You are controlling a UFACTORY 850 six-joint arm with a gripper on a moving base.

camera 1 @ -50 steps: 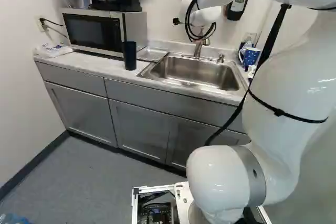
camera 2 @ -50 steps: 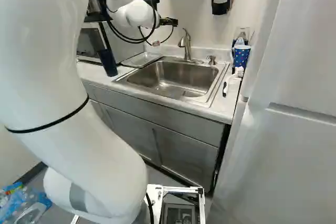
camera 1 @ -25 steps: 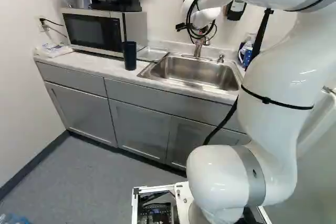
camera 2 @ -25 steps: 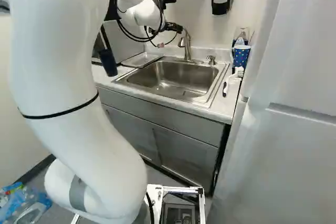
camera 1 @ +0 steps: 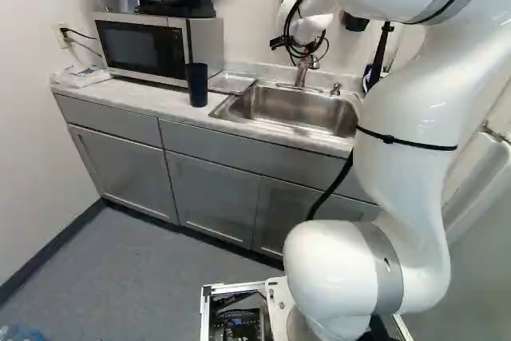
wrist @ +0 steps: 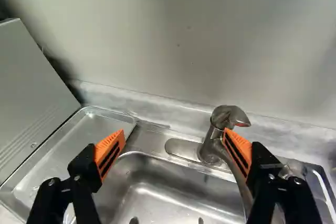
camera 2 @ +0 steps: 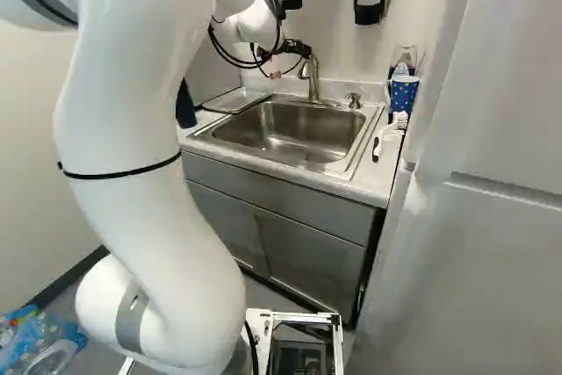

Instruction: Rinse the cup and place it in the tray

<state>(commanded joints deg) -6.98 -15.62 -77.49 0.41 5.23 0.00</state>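
Two fingers of our gripper stood apart, empty, by the faucet, cup and tray left of it in the left base view; we likely needed to nudge its lever squarely.

Your arm has shifted against its foot joint: its upper part now stands further left in the left base view, further right in the right one, where it partly covers the dark cup. Your claw sits nearer the faucet.
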